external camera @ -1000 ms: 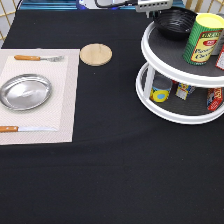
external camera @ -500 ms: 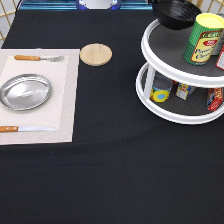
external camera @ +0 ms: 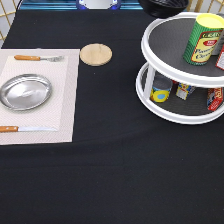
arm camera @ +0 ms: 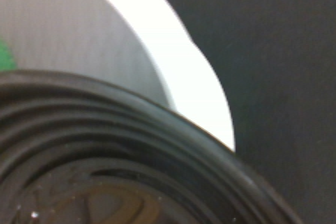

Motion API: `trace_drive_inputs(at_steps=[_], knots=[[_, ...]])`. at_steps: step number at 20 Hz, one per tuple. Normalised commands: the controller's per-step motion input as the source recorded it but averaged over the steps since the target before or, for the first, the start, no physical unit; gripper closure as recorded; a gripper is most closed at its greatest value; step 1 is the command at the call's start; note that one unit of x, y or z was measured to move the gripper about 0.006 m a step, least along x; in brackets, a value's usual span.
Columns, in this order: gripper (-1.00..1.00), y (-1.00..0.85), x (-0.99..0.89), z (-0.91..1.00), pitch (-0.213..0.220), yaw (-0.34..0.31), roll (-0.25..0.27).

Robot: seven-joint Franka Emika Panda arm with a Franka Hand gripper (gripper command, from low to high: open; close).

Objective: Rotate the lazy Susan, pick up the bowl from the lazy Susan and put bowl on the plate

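Pick-up step is where this sits imo. The glossy black round bowl (external camera: 162, 6) is only a sliver at the exterior view's top edge, above the top shelf of the big two-tier white-rimmed lazy Susan (external camera: 144, 47), and looks clear of it. Wrist cam is filled w/ the bowl's ribbed rim (arm camera: 112, 165), so the hand is right on it, prob carrying it. Gripper itself isn't in the exterior view, but the fingers are shut, prob pinching the rim, not spread.

Shiny silver metal plate (external camera: 25, 91) is bare, well apart at the exterior view's left on a pale placemat (external camera: 65, 100), so nothing placed yet.

Room: open black tablecloth (external camera: 115, 170) btwn turntable and mat. Things to stay clear of: tall green-and-yellow can (external camera: 204, 40) on the top shelf, round wooden coaster (external camera: 95, 54) just beside the mat's corner, fork (external camera: 37, 58) and knife (external camera: 25, 129) either side of the plate
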Motion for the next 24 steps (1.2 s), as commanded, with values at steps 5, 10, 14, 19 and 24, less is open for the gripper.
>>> trace_drive_inputs(at_steps=[5,10,14,19,24], knots=[[1.0,-0.72,0.06,0.17,0.001,-0.11,0.0],[1.0,-0.76,0.0,0.05,0.007,-0.1,0.0],[1.0,-0.77,0.03,-0.05,0.0,-0.096,0.0],[1.0,-0.84,0.22,-0.09,-0.001,-0.062,0.0],[1.0,-0.63,0.29,-0.22,-0.001,-0.127,0.0]])
